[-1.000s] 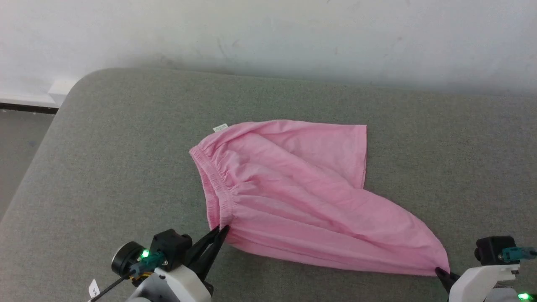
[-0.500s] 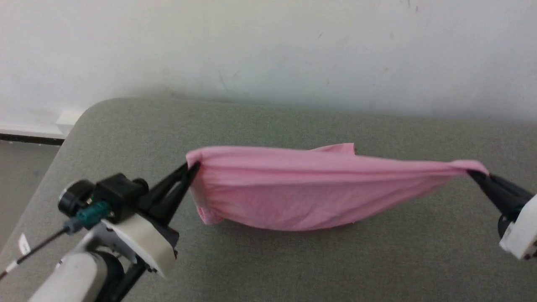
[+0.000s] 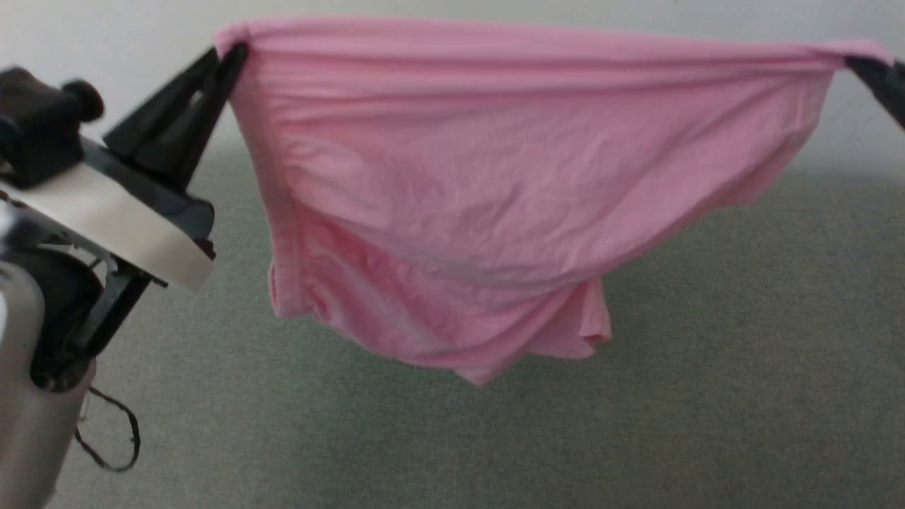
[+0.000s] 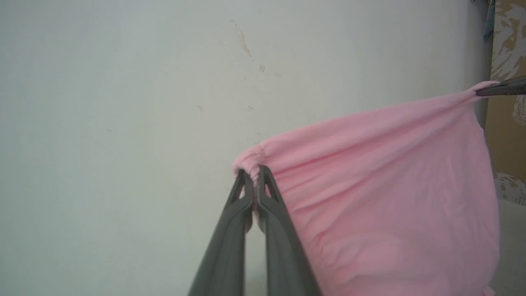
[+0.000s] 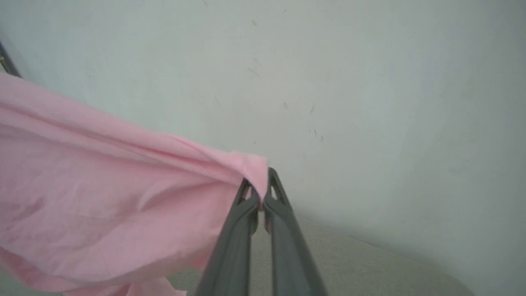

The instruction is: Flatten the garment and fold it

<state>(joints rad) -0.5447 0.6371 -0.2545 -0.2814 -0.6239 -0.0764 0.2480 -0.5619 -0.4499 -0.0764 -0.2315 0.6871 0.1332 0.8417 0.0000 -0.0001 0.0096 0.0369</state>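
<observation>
The pink garment hangs in the air, stretched taut along its top edge between both grippers, its lower part sagging in loose folds above the grey surface. My left gripper is shut on the garment's upper left corner, at the gathered waistband; the left wrist view shows this gripper pinching it. At the upper right, my right gripper is shut on the other corner; the right wrist view shows that gripper and the garment draping leftward.
A grey padded surface lies below the cloth. A pale wall stands behind it. A thin black cable dangles under my left forearm.
Both grippers have risen high with the garment, lifting it wholly off the grey surface; it now hangs stretched between them. The head camera has also tilted.
</observation>
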